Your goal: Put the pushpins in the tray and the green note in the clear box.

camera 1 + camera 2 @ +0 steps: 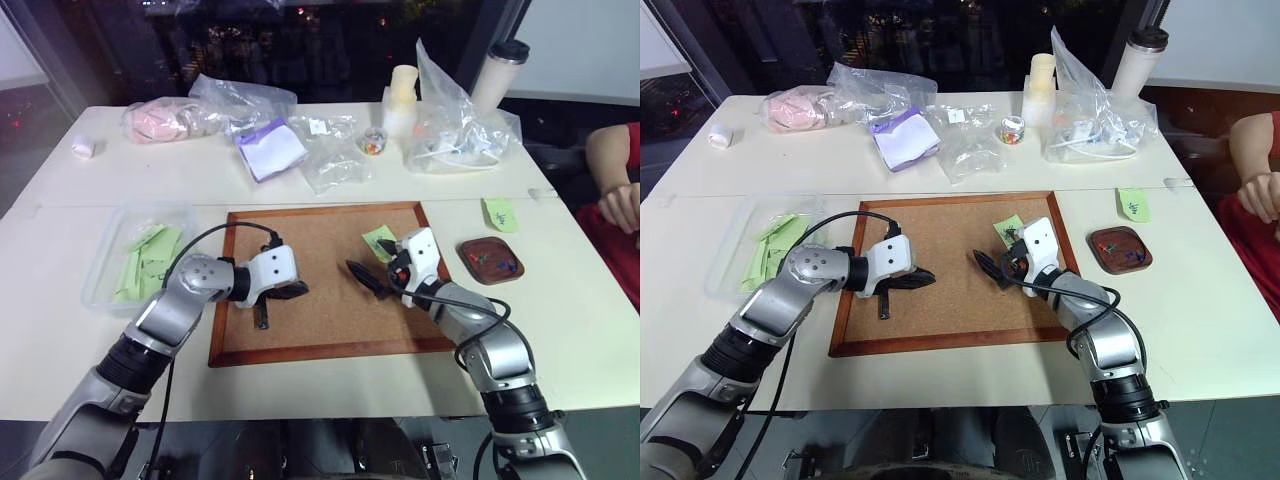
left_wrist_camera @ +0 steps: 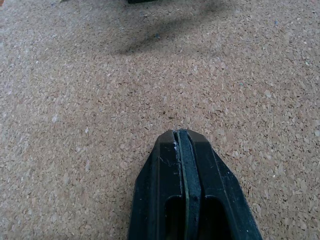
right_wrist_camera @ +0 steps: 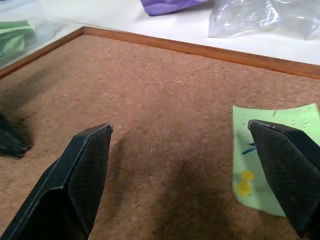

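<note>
The right gripper [image 3: 182, 165] is holding its two black fingers [image 3: 82, 170] spread wide and gripping nothing, hovering over the large wood-framed corkboard [image 1: 310, 250]. The left gripper [image 1: 297, 290] is keeping its fingers [image 2: 187, 200] pressed tightly together, empty, their tips resting low over the cork on the board's left half.

The small pale-green square note with dark scribbles [image 3: 270, 150] is lying flat near the corkboard's far right corner, fastened by a yellow pushpin [image 3: 245, 182], with one right finger passing just beside it. The small dark reddish-brown wooden tray [image 1: 490, 260] is sitting just off the corkboard's right edge, with a few coloured pins inside it. The shallow transparent plastic box [image 1: 110, 265] is lying off the corkboard's left edge, holding narrow pale-green paper slips [image 1: 150, 255].

All of this is resting on a white table [image 1: 300, 380]. Beyond the corkboard's far edge, clear plastic bags [image 1: 330, 150], a purple-and-white pad [image 1: 270, 148] and a lidded white cup [image 1: 497, 72] are crowding the table. A second green note [image 1: 499, 214] is lying beyond the tray. To the right of the corkboard, past the table edge, a person's arm in a red sleeve [image 1: 612, 160] is showing. Dark windows are standing behind the table.
</note>
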Robot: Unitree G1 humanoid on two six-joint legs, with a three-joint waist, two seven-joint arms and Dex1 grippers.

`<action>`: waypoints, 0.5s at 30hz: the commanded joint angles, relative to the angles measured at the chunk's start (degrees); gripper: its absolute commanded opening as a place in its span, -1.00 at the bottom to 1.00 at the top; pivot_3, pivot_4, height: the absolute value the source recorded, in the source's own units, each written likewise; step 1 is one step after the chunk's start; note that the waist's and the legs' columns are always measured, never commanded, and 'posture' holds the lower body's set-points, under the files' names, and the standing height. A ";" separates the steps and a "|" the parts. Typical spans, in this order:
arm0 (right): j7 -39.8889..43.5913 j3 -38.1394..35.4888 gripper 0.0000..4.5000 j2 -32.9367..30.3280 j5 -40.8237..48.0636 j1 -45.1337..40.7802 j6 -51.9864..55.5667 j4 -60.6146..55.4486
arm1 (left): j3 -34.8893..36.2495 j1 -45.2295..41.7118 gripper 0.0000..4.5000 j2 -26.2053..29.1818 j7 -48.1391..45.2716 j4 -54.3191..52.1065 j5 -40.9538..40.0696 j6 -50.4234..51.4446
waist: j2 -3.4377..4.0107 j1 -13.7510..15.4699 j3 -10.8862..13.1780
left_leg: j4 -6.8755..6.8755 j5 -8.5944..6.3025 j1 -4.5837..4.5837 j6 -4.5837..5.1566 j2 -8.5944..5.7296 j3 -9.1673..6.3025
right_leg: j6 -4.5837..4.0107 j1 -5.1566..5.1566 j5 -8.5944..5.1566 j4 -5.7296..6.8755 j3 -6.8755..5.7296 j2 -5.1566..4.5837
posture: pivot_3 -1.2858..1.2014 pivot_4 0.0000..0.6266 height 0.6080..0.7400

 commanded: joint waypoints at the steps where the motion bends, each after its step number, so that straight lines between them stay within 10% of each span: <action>1: 0.32 -0.86 0.99 -0.07 -0.65 -0.41 -1.37 0.60 | -2.27 2.30 -1.00 1.03 -0.09 2.63 2.56 2.07 | 0.00 -0.01 0.00 | 0.00 0.00 0.00 0.00 0.00 0.00 | 0.00 0.00 0.00 0.00 0.00 0.00 | 0.03 -0.52 0.91; 5: 0.97 -1.11 0.62 -0.36 -0.91 1.48 -1.56 1.32 | -2.22 2.31 -1.00 1.02 0.04 2.63 2.59 2.03 | 0.00 0.00 0.00 | 0.00 0.00 0.00 0.00 0.00 0.00 | 0.00 0.00 0.00 0.00 0.00 -0.01 | 0.03 -0.52 0.91; 11: 1.03 -2.26 -0.80 0.34 -0.99 2.76 -2.06 2.28 | -2.23 2.10 -1.00 0.93 -0.02 2.72 2.57 1.91 | -0.04 -0.01 -0.02 | 0.00 0.00 0.01 0.00 0.00 0.00 | 0.00 0.02 0.00 0.00 0.00 0.00 | 0.03 -0.52 0.91; 15: 1.17 -2.44 -0.98 0.42 -1.39 3.02 -2.08 2.70 | -2.28 1.75 -1.00 0.80 -0.10 2.96 2.63 1.68 | -0.07 -0.02 -0.05 | 0.00 0.00 0.02 0.00 0.00 0.00 | 0.00 0.02 0.00 0.00 0.00 0.00 | 0.03 -0.52 0.91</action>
